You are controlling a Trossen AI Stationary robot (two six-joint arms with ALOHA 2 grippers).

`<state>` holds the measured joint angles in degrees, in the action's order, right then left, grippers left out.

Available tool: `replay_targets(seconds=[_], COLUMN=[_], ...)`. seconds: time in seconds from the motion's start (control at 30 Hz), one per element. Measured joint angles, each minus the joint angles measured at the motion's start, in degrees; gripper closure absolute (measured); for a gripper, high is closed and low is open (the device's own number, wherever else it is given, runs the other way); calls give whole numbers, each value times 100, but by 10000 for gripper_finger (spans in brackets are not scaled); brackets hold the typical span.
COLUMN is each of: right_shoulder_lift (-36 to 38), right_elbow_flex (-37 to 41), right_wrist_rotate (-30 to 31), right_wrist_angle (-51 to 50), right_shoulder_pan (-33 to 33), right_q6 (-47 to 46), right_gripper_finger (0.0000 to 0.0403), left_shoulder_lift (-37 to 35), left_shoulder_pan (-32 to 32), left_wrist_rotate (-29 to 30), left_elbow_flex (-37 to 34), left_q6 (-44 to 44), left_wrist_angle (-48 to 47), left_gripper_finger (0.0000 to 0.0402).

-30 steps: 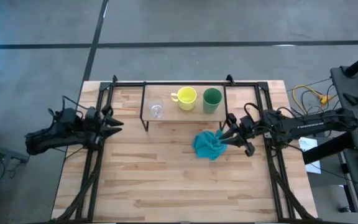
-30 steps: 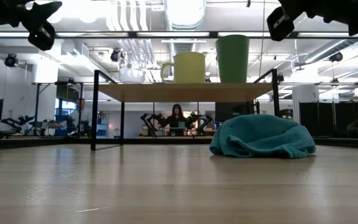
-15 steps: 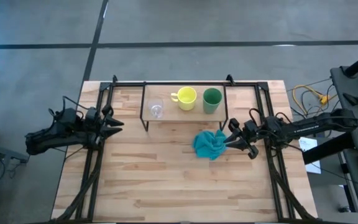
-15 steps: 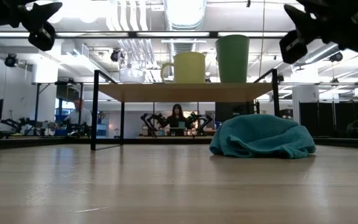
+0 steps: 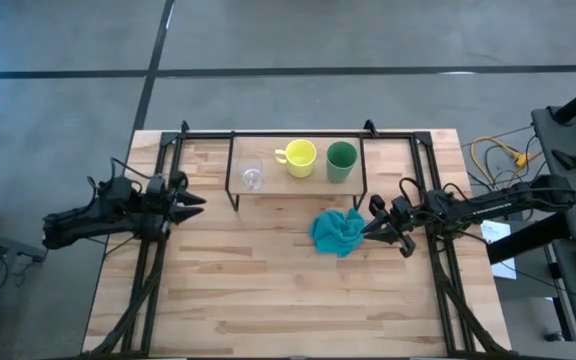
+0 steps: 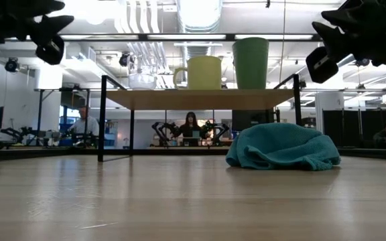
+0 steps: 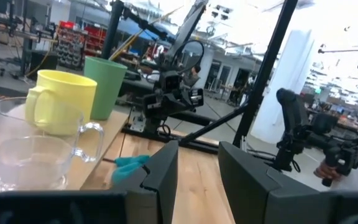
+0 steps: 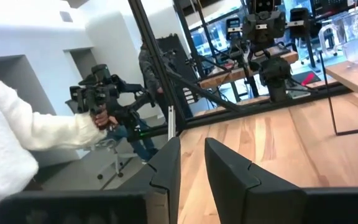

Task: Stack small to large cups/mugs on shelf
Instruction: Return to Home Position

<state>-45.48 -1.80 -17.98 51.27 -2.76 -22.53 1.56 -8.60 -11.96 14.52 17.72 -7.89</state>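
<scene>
left gripper: left of shelf, arm level, pointing inward, fingers slightly parted, empty | right gripper: right-front of shelf, level, narrowly parted, empty

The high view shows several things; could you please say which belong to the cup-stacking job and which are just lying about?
Job: glass cup, yellow mug, green cup, all standing on the shelf.
Lying about: teal cloth, crumpled on the table in front of the shelf.
</scene>
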Motion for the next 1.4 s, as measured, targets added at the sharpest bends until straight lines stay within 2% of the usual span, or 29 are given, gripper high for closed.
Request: replay_targets(seconds=[0.3, 0.6, 0.9, 1.1, 1.4], right_shoulder_lift=[-4, -4, -4, 20, 582], right_elbow_flex=[0, 0, 0, 0, 0], right_wrist_rotate=[-2, -2, -2, -2, 0], right_wrist_angle=[-4, -4, -2, -3, -12], right_shoulder_pan=[0, 2, 2, 2, 2], right_q6=[1, 1, 1, 1, 1], right_gripper_finger=[323, 333, 328, 321, 330], left_shoulder_lift=[0, 0, 23, 28, 52], left_shoulder_pan=[0, -1, 0, 0, 0], left_wrist_rotate=[16, 89, 483, 514, 515], left_elbow_flex=[-701, -1228, -1403, -1407, -1412], left_q6=[372, 445, 443, 426, 434], left_wrist_angle=[851, 1747, 1590, 1694, 1798], left_gripper_finger=[299, 299, 299, 299, 299])
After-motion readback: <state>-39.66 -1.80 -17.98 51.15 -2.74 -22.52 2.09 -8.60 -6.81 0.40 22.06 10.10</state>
